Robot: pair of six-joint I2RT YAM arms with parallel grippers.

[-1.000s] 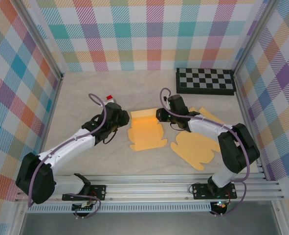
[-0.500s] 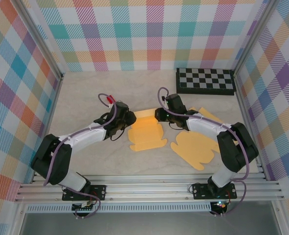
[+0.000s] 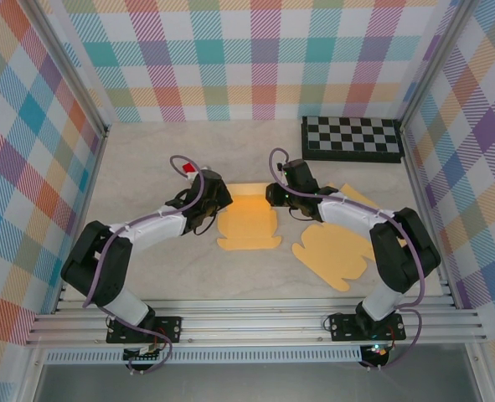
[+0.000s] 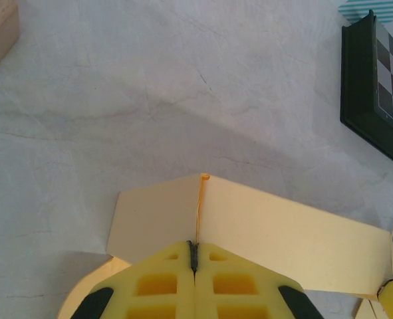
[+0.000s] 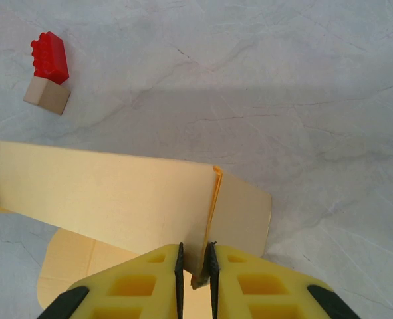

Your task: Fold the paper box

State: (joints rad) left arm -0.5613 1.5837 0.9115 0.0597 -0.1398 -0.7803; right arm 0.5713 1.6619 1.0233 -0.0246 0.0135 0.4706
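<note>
The yellow paper box (image 3: 247, 222) lies half-formed in the middle of the table, its far wall standing up. My left gripper (image 3: 221, 203) is at the wall's left end. In the left wrist view it (image 4: 194, 247) is shut on the pinched corner fold, with the wall (image 4: 289, 232) running off to the right. My right gripper (image 3: 272, 196) is at the wall's right end. The right wrist view shows it (image 5: 196, 258) shut on the other corner fold, with the wall (image 5: 110, 193) stretching left.
A second flat yellow box blank (image 3: 335, 251) lies to the right of the box. A checkerboard (image 3: 352, 138) sits at the back right. A red brick (image 5: 50, 56) and a wooden block (image 5: 46, 97) rest behind the left gripper.
My left gripper has swung right to the wall's left corner and shut on it. The box has shifted slightly left. The right gripper has kept its hold.
</note>
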